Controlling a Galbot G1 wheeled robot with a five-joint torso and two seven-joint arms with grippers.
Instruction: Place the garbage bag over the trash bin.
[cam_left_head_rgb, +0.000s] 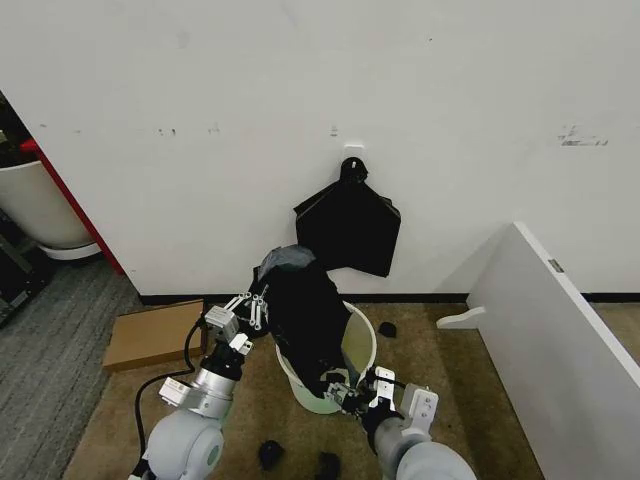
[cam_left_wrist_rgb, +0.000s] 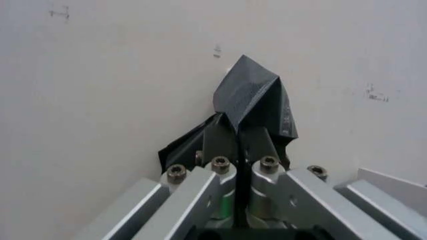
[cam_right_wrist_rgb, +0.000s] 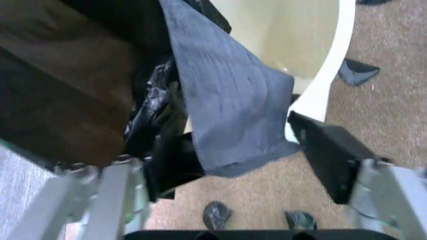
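Note:
The white trash bin (cam_left_head_rgb: 362, 340) stands on the brown floor by the wall. The black garbage bag (cam_left_head_rgb: 303, 308) drapes over its left and front rim and rises above it. My left gripper (cam_left_head_rgb: 256, 306) holds the bag's upper left edge; in the left wrist view its fingers (cam_left_wrist_rgb: 257, 145) are shut on the glossy film of the bag (cam_left_wrist_rgb: 253, 95). My right gripper (cam_left_head_rgb: 350, 392) is low at the bin's front. In the right wrist view it is open (cam_right_wrist_rgb: 227, 150), a flap of the bag (cam_right_wrist_rgb: 227, 110) hanging between its spread fingers beside the bin's rim (cam_right_wrist_rgb: 330, 70).
A flat black house-shaped stack (cam_left_head_rgb: 347, 225) hangs on the wall behind the bin. Cardboard (cam_left_head_rgb: 155, 335) lies on the left, and a white panel (cam_left_head_rgb: 560, 330) slants along the right. Small black scraps (cam_left_head_rgb: 270, 455) dot the floor. A white tub stands far left, beside the wall's red edge.

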